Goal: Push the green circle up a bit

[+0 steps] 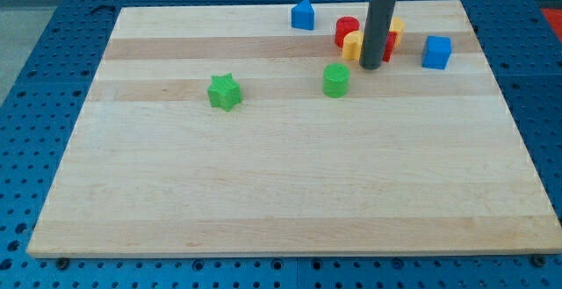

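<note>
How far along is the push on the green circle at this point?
Nothing looks done: the green circle sits untouched, apart from my tip. In hand: my tip stands up and to the view's right of it, by the yellow block. Left: get below the circle, then push it toward the view's top.

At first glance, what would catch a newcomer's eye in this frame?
The dark rod comes down at the view's upper right, my tip set amid a tight cluster: a red block and yellow blocks partly hidden behind it. The green circle sits just left of and below the tip, apart from it. A green star lies alone further left, and two blue blocks flank the cluster.
</note>
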